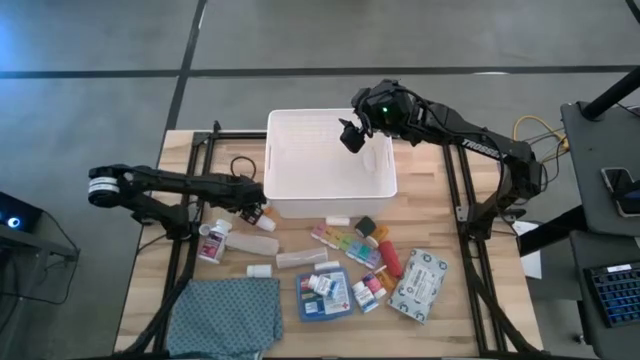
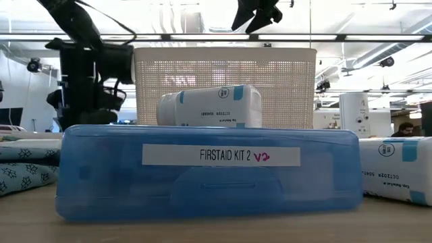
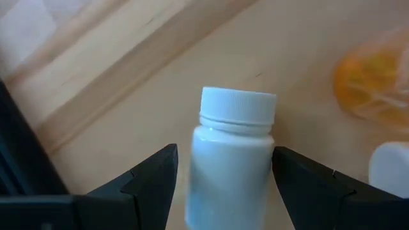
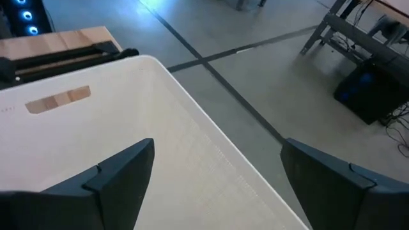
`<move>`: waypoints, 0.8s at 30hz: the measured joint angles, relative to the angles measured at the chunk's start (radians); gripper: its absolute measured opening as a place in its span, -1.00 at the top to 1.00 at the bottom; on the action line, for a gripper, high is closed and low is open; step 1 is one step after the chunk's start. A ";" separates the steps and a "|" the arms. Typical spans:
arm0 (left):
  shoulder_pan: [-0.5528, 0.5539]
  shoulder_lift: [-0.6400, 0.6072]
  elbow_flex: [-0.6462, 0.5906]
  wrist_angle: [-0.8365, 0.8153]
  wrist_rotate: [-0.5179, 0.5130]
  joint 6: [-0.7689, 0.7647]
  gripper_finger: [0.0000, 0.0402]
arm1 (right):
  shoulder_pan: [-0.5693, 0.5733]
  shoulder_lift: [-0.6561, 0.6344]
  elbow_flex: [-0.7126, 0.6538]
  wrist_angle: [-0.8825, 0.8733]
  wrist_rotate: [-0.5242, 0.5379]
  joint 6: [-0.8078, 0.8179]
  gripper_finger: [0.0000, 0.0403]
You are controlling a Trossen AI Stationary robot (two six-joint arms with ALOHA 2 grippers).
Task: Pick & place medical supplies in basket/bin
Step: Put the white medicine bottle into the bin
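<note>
The white bin (image 1: 330, 165) is seen at the far middle of the wooden tabletop (image 1: 450, 240). The right tool (image 1: 352, 135) is held up over the bin, near its far right corner. Its 2 fingers are spread wide apart, and nothing is held between them.

The left tool (image 1: 250, 212) is seen low over the tabletop, just beside the near left corner of the bin. Its fingers are partly open, with 1 on each side of a small white bottle (image 3: 229, 160). Whether the fingers touch the bottle cannot be told. An orange container (image 3: 374, 86) lies near this bottle.

The other supplies are spread on the tabletop in front of the bin. A colourful pill strip (image 1: 345, 245) lies in the middle. A blue first-aid box (image 1: 324, 296) is found nearer the front edge, with a white bottle on top of it. A grey-green wipes pack (image 1: 420, 286) lies to its right. A teal cloth (image 1: 225, 312) is folded at the front left.
</note>
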 joint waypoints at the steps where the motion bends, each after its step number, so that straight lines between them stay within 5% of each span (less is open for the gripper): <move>1: 0.000 0.007 -0.008 0.013 0.010 0.000 -0.16 | 0.000 0.000 -0.001 0.000 0.000 0.004 -0.63; 9: 0.001 0.010 -0.066 0.116 0.068 0.021 -0.13 | -0.003 0.000 -0.003 0.000 0.001 0.017 -0.63; 15: -0.001 -0.054 -0.070 0.100 0.105 0.045 0.19 | -0.009 0.000 -0.003 0.000 0.001 0.017 -0.63; 24: -0.016 -0.247 0.033 -0.237 0.107 -0.042 0.24 | -0.020 0.000 -0.003 0.001 0.002 0.014 -0.63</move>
